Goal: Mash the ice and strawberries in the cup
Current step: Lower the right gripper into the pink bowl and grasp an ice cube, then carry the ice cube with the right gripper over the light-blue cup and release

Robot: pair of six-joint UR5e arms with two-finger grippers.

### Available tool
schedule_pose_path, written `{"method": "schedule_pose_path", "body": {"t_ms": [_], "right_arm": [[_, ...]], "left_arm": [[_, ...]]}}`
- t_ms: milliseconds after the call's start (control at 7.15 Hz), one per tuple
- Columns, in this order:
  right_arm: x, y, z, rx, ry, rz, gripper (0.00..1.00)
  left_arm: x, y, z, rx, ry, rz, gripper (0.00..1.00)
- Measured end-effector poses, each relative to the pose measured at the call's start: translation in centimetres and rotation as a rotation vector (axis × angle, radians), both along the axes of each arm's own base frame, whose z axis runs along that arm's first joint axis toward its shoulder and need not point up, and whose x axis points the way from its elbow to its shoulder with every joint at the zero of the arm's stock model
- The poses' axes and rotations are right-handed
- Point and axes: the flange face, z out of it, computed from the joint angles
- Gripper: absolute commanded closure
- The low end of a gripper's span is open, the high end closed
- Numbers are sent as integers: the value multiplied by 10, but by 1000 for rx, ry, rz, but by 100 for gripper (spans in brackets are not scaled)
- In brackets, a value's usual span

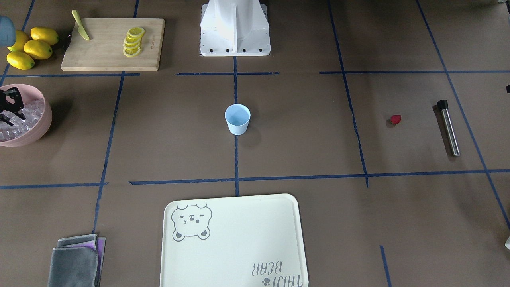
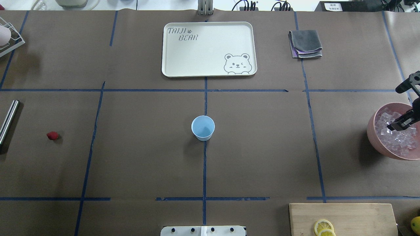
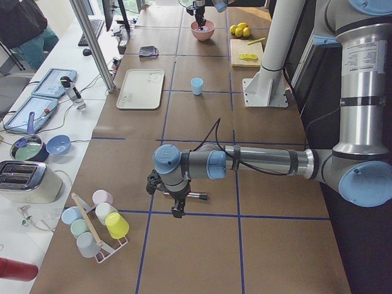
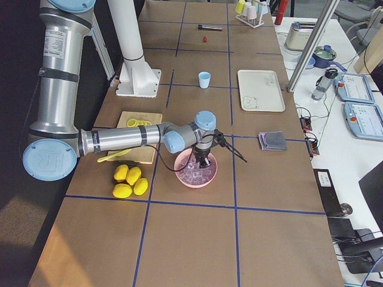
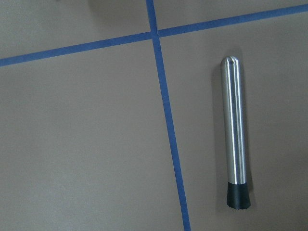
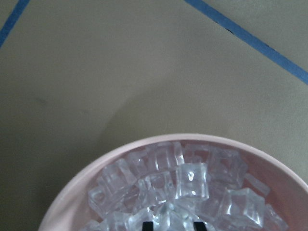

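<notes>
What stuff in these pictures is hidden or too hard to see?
- Right gripper: the right wrist view's bottom edge cuts off all but two fingertips in the ice, so whether it grips a cube is unclear.
- Left gripper: shows only in the exterior left view, too small to tell open or shut.
- Muddler: the overhead view's left edge cuts off its end.
- Strawberry: too small for details in any view.

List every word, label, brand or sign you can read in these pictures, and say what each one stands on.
"TAIJI BEAR": printed on the cream tray, beside a bear drawing; it reads upside down in the front-facing view.
Cutting board: a small mark near one edge, too small to read.
White label beyond the table's far edge: too small to read.
Sticker on the left arm: too blurred to read.
</notes>
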Motion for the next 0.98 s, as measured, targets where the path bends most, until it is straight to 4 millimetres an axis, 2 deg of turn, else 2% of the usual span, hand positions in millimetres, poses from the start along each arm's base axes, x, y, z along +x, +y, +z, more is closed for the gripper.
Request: {"method": "schedule_pose_path", "body": {"t_ms": [140, 280, 420, 560, 700, 840, 980], "right_arm": [[9, -4, -11, 6, -9, 24, 100], [18, -13, -33, -2, -13, 61, 100], [18, -30, -61, -12, -16, 90, 100], [3, -54, -99, -22, -19, 95, 100], [-21, -78, -144, -43, -17, 85, 100], [-50, -93, -193, -81, -11, 87, 100], [-85, -97, -237, -119, -3, 112, 100]], "left_arm": [[0, 0, -1, 2, 0, 0, 0], [0, 0, -2, 4, 1, -1, 0], [-1, 0, -3, 6, 1, -1, 0], [0, 0, -4, 7, 1, -1, 0], [0, 0, -5, 8, 2, -1, 0], [0, 0, -5, 8, 4, -2, 0], [0, 0, -6, 9, 6, -2, 0]]}}
